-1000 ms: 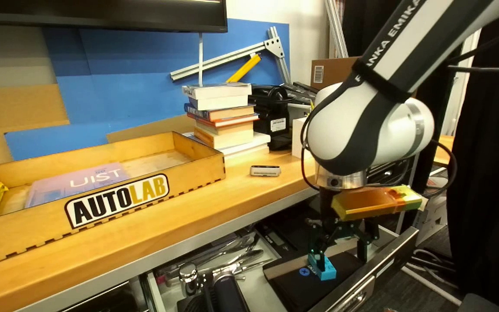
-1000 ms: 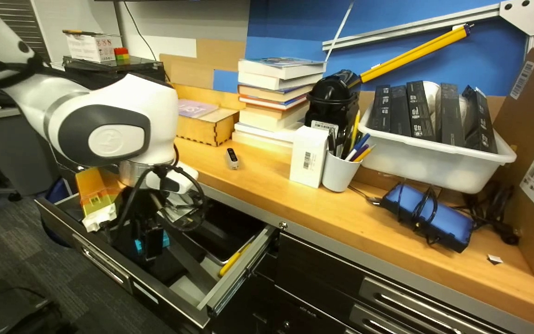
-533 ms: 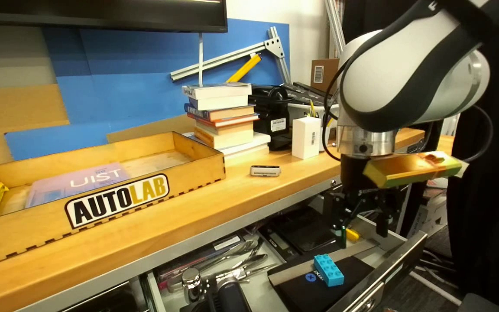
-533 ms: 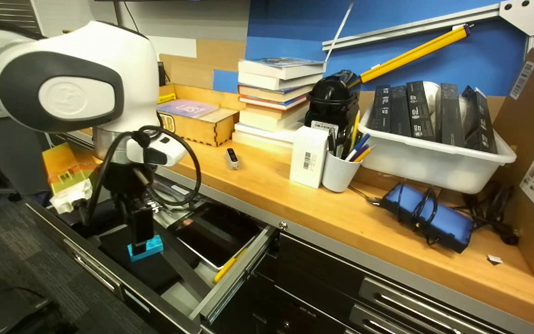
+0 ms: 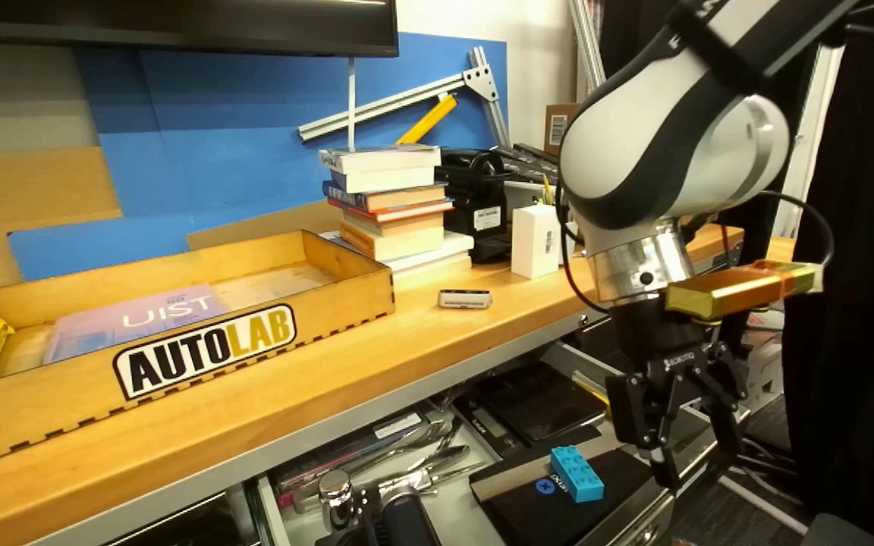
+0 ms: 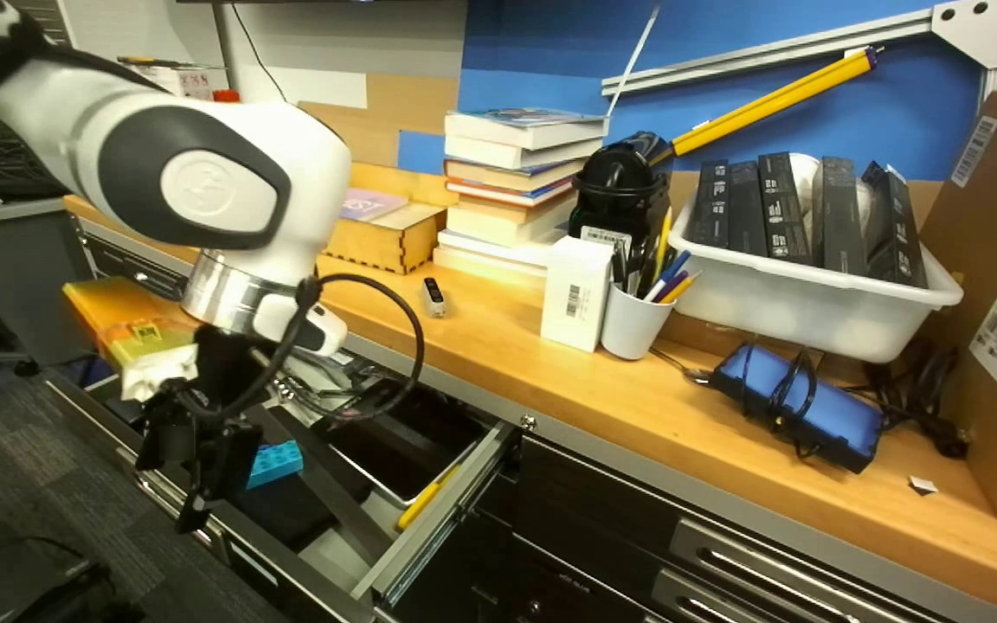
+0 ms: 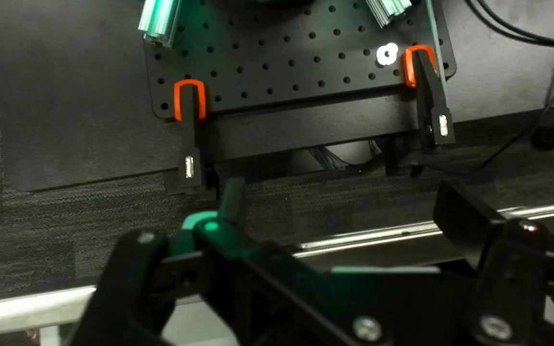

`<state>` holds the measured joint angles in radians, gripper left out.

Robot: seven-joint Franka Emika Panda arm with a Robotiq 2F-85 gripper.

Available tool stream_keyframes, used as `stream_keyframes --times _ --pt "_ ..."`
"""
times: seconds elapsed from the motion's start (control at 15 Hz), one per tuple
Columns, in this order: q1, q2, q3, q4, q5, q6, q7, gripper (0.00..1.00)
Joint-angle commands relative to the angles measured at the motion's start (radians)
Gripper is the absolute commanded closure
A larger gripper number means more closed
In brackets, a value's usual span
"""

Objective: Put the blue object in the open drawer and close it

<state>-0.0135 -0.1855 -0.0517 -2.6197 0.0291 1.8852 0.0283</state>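
The bench (image 5: 422,334) runs across both exterior views, with a blue panel (image 5: 240,167) upright behind it. The robot arm (image 5: 680,152) reaches in toward the drawer (image 6: 412,538), which stands pulled out below the bench top. In the wrist view a black perforated plate (image 7: 282,67), with two orange-tipped clamps (image 7: 191,137) at its edge, lies past the drawer's front, a strip of floor (image 7: 89,230) showing between.

Along the bench come a cardboard box (image 6: 996,268) cut by the picture edge, a wooden tray (image 5: 346,303), a white bin (image 6: 810,303) of narrow black boxes (image 6: 780,208), a stack of books (image 6: 511,186) and, just beside it, a black machine (image 6: 624,186).

The hand (image 5: 696,461) hangs tilted at the drawer's front edge, its jaws well apart; whether it touches the front cannot be told. An amber and yellow box (image 5: 740,292) sits on the arm just above it.

Smaller on the bench are a blue-faced block (image 6: 845,415), a white box (image 6: 576,298), a pen cup (image 6: 634,327) and a grey device (image 6: 434,297). The drawer holds a dark slab (image 5: 539,402), a flat black case (image 5: 536,516), shiny metal utensils (image 5: 448,456) and a yellow stick (image 6: 427,499).

The blue object (image 5: 577,474), a studded brick, lies in the drawer on the black case, apart from the hand. In an exterior view the hand hides part of it.
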Motion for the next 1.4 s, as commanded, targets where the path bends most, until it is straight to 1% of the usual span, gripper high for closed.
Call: stream_keyframes --times 0.0,0.2,0.4,0.53,0.73,0.8,1.0,1.2,1.33 --pt "0.005 0.253 0.011 0.146 -0.028 -0.026 -0.123 0.00" --pt "0.006 0.372 0.027 0.211 -0.084 -0.071 -0.175 0.00" --pt "0.015 0.442 0.043 0.257 -0.161 -0.158 -0.171 0.00" --pt "0.019 0.475 0.050 0.293 -0.173 -0.182 -0.146 0.00" --pt "0.013 0.490 0.051 0.341 -0.115 -0.148 -0.083 0.00" --pt "0.003 0.494 0.047 0.360 -0.058 -0.115 -0.050 0.00" --pt "-0.003 0.514 0.045 0.409 0.032 -0.054 0.010 0.00" --pt "-0.010 0.517 0.040 0.423 0.110 0.032 0.049 0.00" --pt "-0.011 0.504 0.037 0.405 0.163 0.109 0.085 0.00"
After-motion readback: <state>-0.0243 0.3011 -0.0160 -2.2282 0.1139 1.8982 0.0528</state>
